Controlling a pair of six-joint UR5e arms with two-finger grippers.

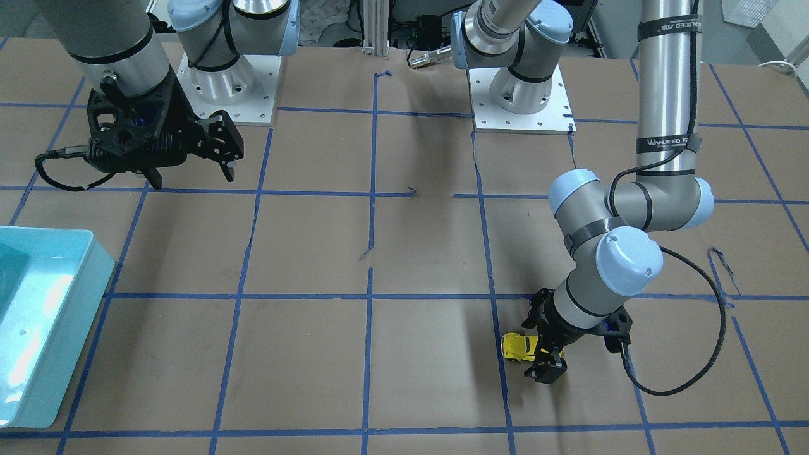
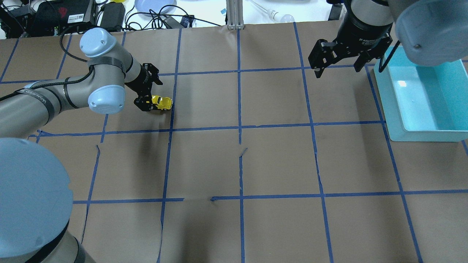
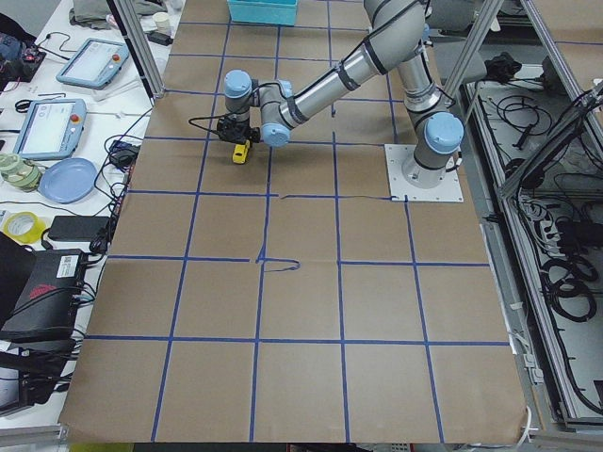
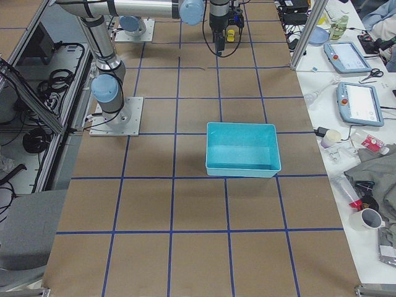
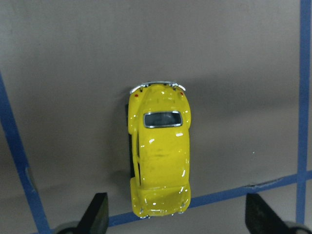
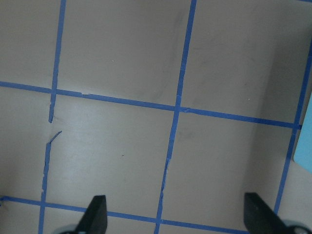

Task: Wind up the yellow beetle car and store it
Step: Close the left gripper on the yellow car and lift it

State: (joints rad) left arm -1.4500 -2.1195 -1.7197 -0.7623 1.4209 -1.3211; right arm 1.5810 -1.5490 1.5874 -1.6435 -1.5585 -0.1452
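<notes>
yellow beetle car [image 5: 158, 161], left fingers [image 5: 99, 214] either side (apart)

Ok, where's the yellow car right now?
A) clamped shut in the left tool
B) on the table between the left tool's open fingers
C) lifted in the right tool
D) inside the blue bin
B: the left wrist view shows the yellow beetle car resting on the table, with the left tool open on either side, not touching it.

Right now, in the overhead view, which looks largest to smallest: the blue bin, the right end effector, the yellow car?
1. blue bin
2. right end effector, held nearer the camera
3. yellow car
</notes>
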